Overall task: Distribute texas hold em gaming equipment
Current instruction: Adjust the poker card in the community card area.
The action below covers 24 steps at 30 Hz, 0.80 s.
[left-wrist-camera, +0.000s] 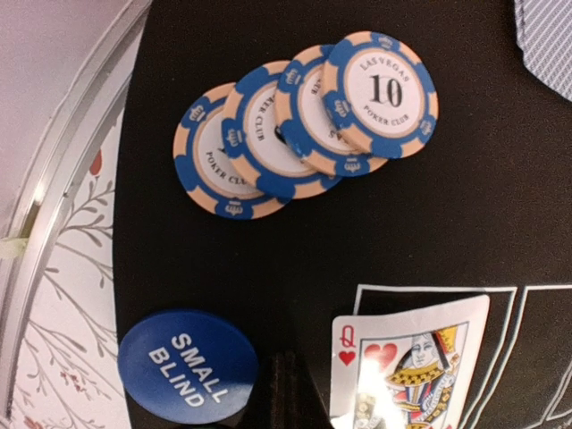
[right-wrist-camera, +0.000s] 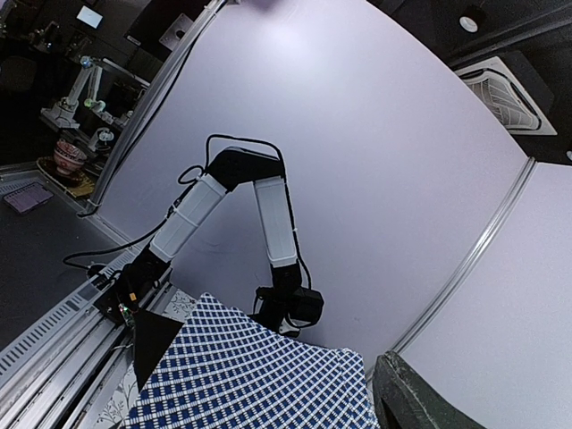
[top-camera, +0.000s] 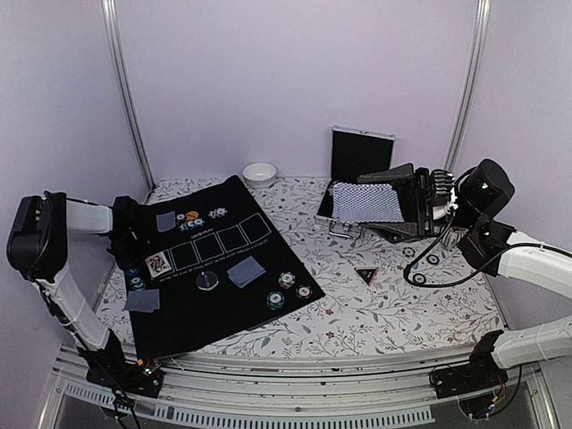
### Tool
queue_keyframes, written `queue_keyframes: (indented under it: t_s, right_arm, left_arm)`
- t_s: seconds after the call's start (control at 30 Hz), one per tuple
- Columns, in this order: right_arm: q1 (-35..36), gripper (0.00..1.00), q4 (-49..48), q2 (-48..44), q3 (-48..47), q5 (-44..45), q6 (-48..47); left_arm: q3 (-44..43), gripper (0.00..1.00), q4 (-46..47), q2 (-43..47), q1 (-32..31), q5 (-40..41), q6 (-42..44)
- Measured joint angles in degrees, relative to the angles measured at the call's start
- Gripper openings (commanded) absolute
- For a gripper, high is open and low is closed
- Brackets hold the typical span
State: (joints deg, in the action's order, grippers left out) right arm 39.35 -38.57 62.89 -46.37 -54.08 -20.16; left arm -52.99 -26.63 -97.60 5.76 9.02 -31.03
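Observation:
My left gripper (top-camera: 138, 254) is shut and empty, low over the left edge of the black mat (top-camera: 228, 317). Just ahead of its fingertips (left-wrist-camera: 282, 393) lie a blue "small blind" button (left-wrist-camera: 188, 366), a face-up queen of hearts (left-wrist-camera: 407, 362) and several overlapping blue poker chips (left-wrist-camera: 308, 121). My right gripper (top-camera: 395, 204) hovers over the open case, part open, holding a fanned stack of blue-checked playing cards (top-camera: 368, 201) (right-wrist-camera: 255, 380); only one finger (right-wrist-camera: 420, 398) shows beside them. A round grey button (top-camera: 207, 281), face-down cards (top-camera: 247, 271) and chips (top-camera: 286, 281) lie on the mat. The black-red triangular marker (top-camera: 365, 274) lies on the flowered cloth.
A silver-edged black case (top-camera: 361, 154) stands open at the back, under the right gripper. A small white bowl (top-camera: 259, 173) sits behind the mat. More chips (top-camera: 189, 219) and a card (top-camera: 165, 221) lie at the mat's far end. A cable (top-camera: 429, 268) loops beside the right arm.

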Motion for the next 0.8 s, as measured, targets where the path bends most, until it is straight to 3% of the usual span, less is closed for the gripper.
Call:
queue_keyframes:
  t_s: [0.8]
  right_arm:
    - [0.0, 0.64, 0.9, -0.1, 0.0, 0.4, -0.3]
  left_arm:
    - [-2.5, 0.0, 2.5, -2.8, -0.7, -2.3, 1.1]
